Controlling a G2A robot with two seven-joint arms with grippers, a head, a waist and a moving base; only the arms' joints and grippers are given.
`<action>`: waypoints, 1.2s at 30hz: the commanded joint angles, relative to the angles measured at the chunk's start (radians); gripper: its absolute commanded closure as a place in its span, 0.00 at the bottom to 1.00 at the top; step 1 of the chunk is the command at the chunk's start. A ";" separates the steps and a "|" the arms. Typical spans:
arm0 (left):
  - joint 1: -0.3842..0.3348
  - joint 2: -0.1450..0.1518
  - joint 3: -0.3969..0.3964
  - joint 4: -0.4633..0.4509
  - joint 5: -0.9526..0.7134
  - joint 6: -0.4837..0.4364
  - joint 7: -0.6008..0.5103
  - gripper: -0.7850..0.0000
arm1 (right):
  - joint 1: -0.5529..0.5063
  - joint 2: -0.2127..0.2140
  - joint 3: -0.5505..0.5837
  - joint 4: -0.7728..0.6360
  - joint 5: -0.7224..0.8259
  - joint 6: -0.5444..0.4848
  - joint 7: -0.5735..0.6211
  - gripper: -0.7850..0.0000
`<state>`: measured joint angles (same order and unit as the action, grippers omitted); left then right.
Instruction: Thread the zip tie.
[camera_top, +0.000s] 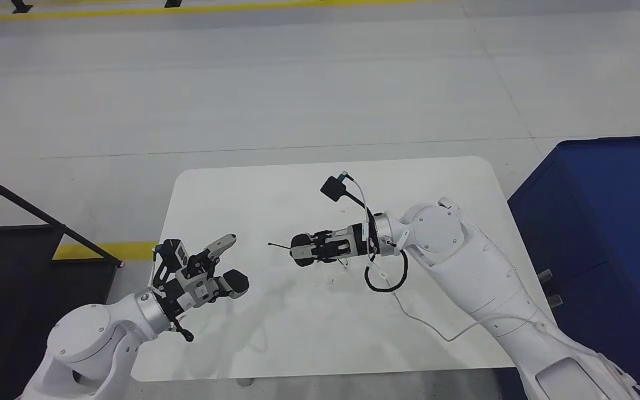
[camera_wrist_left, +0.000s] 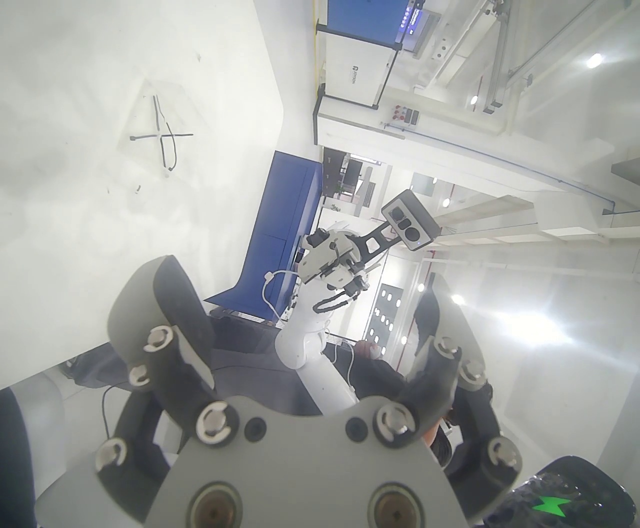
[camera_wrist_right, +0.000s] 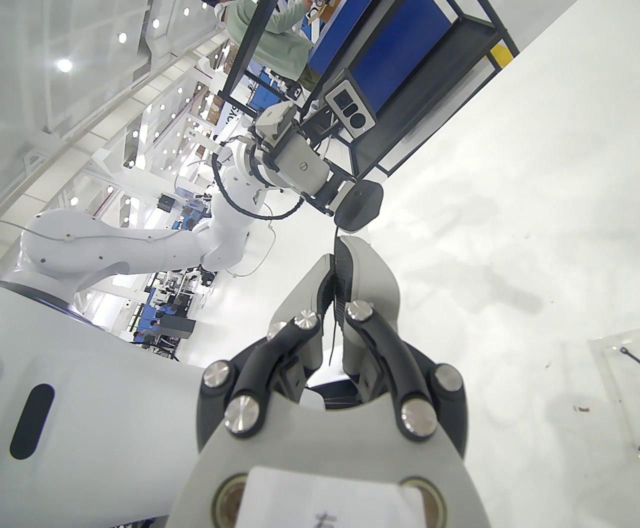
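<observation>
A thin black zip tie (camera_wrist_right: 332, 336) is pinched between the fingers of my right gripper (camera_wrist_right: 334, 265), which is shut on it. In the top view its tip (camera_top: 275, 244) pokes out of the right gripper (camera_top: 298, 248) toward the left, above the middle of the white table (camera_top: 440, 180). My left gripper (camera_top: 230, 262) stands open near the table's front left, a short gap from that tip, with nothing between its fingers (camera_wrist_left: 170, 310). Seen from the right wrist, the left gripper's dark pad (camera_wrist_right: 359, 206) sits just beyond the zip tie's tip.
A clear plastic bag (camera_wrist_right: 620, 357) holding more black zip ties (camera_wrist_left: 160, 134) lies flat on the table; its corner also shows beside the right gripper. A blue cabinet (camera_top: 590, 220) stands off the table's right edge. A black frame (camera_top: 30, 215) stands to the left.
</observation>
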<state>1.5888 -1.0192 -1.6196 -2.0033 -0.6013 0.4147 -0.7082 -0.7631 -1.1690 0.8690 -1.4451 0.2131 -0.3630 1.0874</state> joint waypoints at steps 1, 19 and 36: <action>0.000 0.000 0.000 0.000 0.000 0.000 0.000 0.00 | 0.000 0.000 0.000 0.000 0.000 0.000 0.000 1.00; 0.000 0.000 0.000 0.000 0.000 0.000 0.000 0.00 | 0.000 0.000 0.000 0.000 0.000 0.000 0.000 1.00; 0.026 -0.005 -0.081 -0.017 -0.129 -0.069 0.032 0.00 | 0.000 0.000 0.000 0.000 0.000 0.000 0.000 1.00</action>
<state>1.6124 -1.0240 -1.6843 -2.0257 -0.7143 0.3533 -0.6747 -0.7631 -1.1690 0.8690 -1.4451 0.2131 -0.3630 1.0874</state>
